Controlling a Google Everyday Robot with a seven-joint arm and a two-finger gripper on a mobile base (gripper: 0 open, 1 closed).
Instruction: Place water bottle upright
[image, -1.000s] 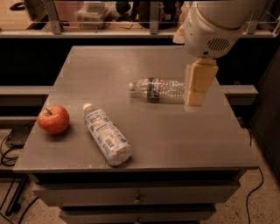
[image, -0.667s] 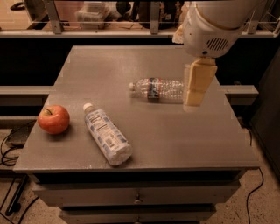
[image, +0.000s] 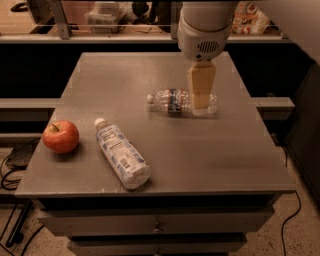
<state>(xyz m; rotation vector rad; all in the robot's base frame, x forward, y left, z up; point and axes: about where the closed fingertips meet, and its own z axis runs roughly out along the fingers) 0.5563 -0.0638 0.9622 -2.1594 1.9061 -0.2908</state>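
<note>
The water bottle (image: 169, 101) is small, clear and ribbed, with a white cap and a dark label band. It lies on its side at the middle right of the grey table (image: 210, 155), cap pointing left. My gripper (image: 200, 101) hangs from the white wrist above and comes down over the bottle's right half, hiding part of its body. Its tan tip is still well above the bottle.
A larger bottle with a white-and-blue label (image: 121, 153) lies on its side at the front left, cap toward the back. A red apple (image: 60, 136) sits near the left edge. Shelves with clutter stand behind the table; drawers are below the front edge.
My gripper has moved left, from just right of the water bottle's base to over its right half. The bottle, the apple and the labelled bottle have not moved.
</note>
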